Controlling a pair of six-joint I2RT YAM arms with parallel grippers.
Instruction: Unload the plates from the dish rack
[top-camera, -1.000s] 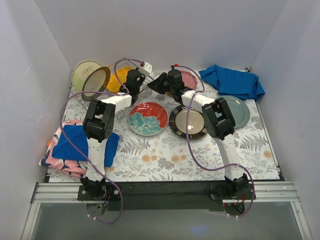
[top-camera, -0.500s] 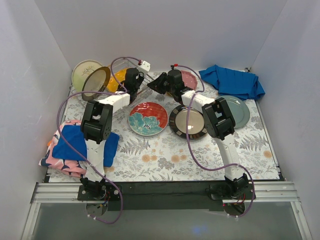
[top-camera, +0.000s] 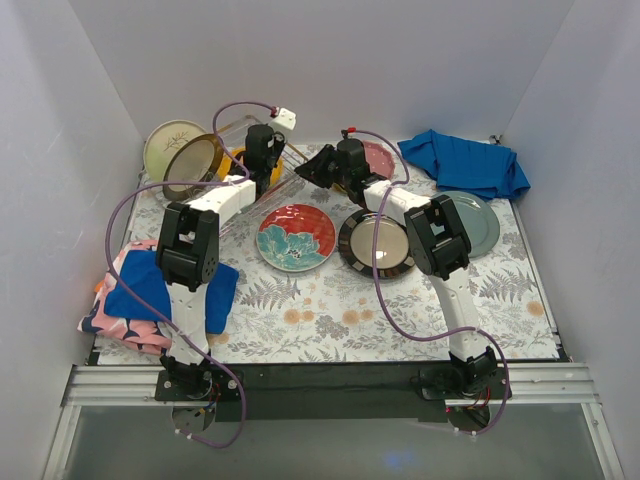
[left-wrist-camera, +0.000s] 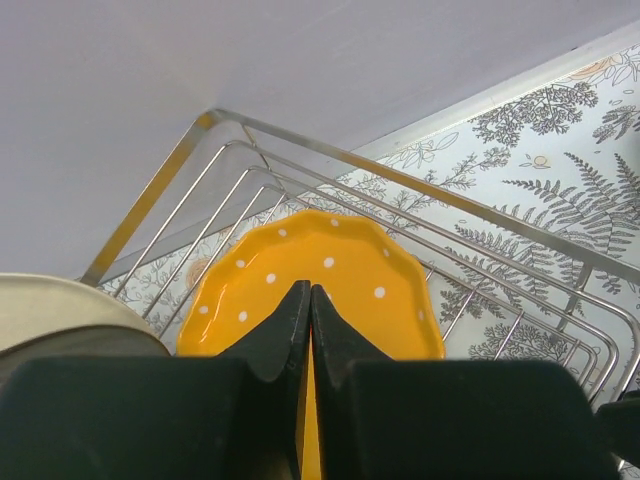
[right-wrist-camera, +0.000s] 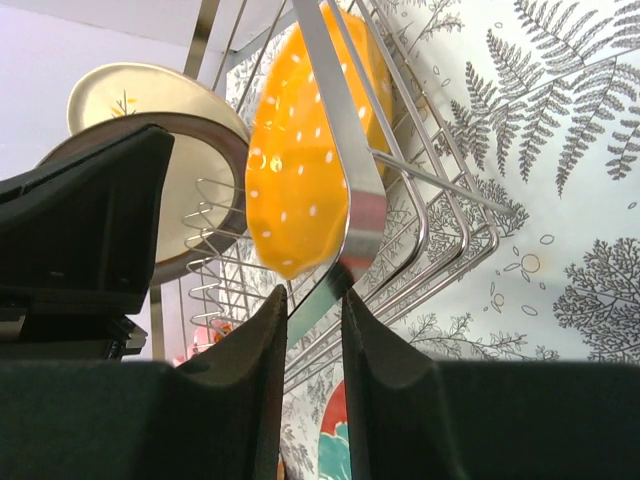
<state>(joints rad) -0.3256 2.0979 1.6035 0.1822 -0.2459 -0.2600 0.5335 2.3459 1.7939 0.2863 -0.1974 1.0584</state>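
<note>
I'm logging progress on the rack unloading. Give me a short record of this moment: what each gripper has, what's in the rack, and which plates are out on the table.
left gripper: shut on nothing, in front of the orange dotted plate
right gripper: clamped on the wire rim of the dish rack
in rack: orange dotted plate, standing on edge
flat on table: floral plate, dark-rimmed plate, grey-teal plate
back left: cream sprig plate, with a brown-rimmed plate overlapping it

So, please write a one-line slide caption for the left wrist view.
Left gripper is shut and empty in front of the orange dotted plate standing in the wire dish rack.
</note>
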